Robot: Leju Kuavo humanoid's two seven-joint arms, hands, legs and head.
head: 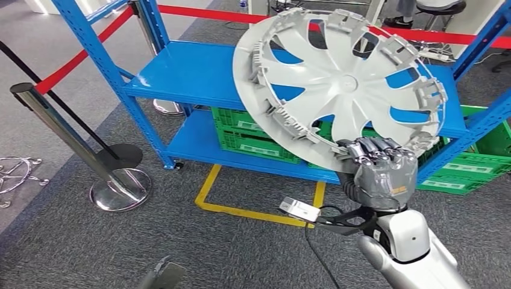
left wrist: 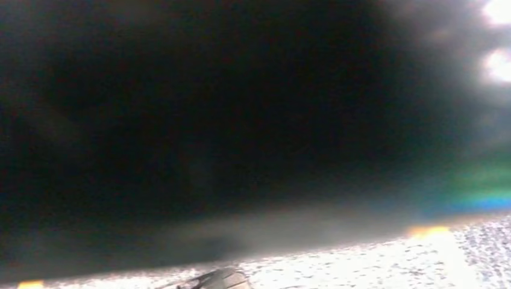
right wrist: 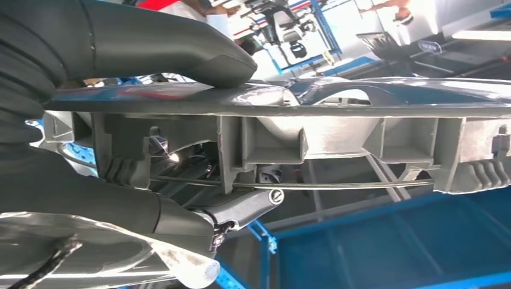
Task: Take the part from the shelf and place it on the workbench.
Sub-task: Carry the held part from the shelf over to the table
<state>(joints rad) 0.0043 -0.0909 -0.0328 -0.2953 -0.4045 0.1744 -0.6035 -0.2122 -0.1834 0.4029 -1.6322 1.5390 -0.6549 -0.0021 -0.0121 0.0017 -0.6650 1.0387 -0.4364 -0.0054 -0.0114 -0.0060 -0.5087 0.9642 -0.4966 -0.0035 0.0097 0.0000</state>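
Nearest the camera, at about five o'clock in the head view, the robot's right hand (head: 381, 171) is clenched on the lower rim of the wheel cover (head: 337, 78), thumb (right wrist: 181, 45) on one face and fingers (right wrist: 241, 208) under the ribbed edge. The cover hangs tilted in the air before the blue shelf (head: 193, 75) beyond. The carrying step looks under way; next the robot must turn towards the workbench. The left hand's state cannot be told.
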